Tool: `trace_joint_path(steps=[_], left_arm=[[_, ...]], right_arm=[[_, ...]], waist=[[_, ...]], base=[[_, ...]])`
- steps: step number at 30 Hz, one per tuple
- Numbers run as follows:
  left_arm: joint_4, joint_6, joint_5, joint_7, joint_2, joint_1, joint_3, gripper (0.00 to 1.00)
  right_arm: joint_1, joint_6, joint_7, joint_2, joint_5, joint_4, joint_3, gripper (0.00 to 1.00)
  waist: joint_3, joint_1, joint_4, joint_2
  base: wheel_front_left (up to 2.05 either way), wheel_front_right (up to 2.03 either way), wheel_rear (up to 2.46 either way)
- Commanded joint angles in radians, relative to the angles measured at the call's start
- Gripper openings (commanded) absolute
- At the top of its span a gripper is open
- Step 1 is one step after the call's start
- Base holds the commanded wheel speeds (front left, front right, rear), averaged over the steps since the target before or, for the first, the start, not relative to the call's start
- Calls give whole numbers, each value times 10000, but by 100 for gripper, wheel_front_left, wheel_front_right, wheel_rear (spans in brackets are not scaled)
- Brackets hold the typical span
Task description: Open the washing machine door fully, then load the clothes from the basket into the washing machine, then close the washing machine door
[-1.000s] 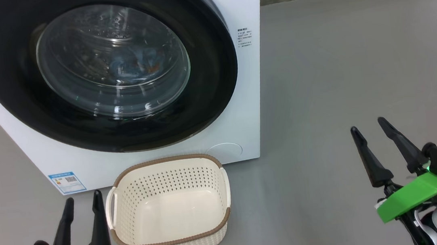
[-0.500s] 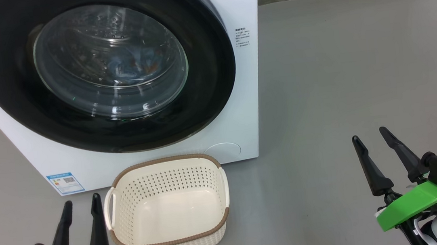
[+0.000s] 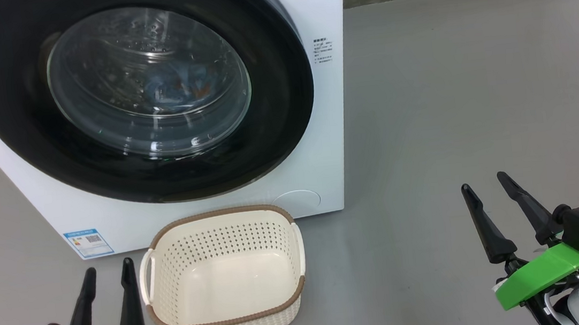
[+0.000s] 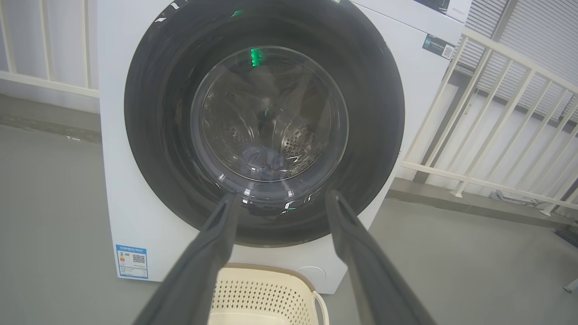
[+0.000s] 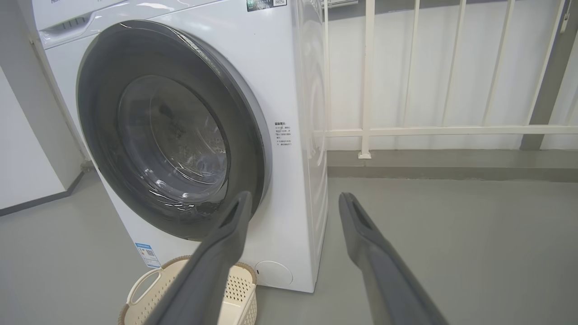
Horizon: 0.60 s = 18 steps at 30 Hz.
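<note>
- The big white boxy front-loading washing machine (image 3: 325, 18) fills the upper left of the head view and stands on the grey floor (image 3: 475, 84).
- Its round door (image 3: 281, 88), with a glossy black rim, lies flush against the cabinet, closed.
- Light blue clothes (image 3: 174, 86) with an orange patch show behind the domed glass, inside the drum.
- The cream perforated plastic basket (image 3: 219, 213) with a brown rim sits at lower centre, just before the machine, its bare bottom showing.
- The left pincer (image 3: 108, 267) is at lower left, just beside the basket's handle, with its fingers apart and holding nothing.
- The right pincer (image 3: 482, 181) is at lower right, well apart from the basket, with its fingers spread and nothing between them.
</note>
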Motion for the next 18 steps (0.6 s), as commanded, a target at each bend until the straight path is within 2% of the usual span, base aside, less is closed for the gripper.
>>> trace_joint_path(steps=[1, 18], left_arm=[[-159, 37, 107, -64, 204, -207, 299, 100], [-168, 90, 71, -65, 198, -183, 366, 100]], right_arm=[[-33, -25, -49, -106, 16, -187, 162, 100], [24, -25, -49, -69, -28, -144, 70, 100]], waist=[[4, 0, 17, 0], [60, 0, 51, 0]], base=[[0, 0, 0], [0, 0, 0]])
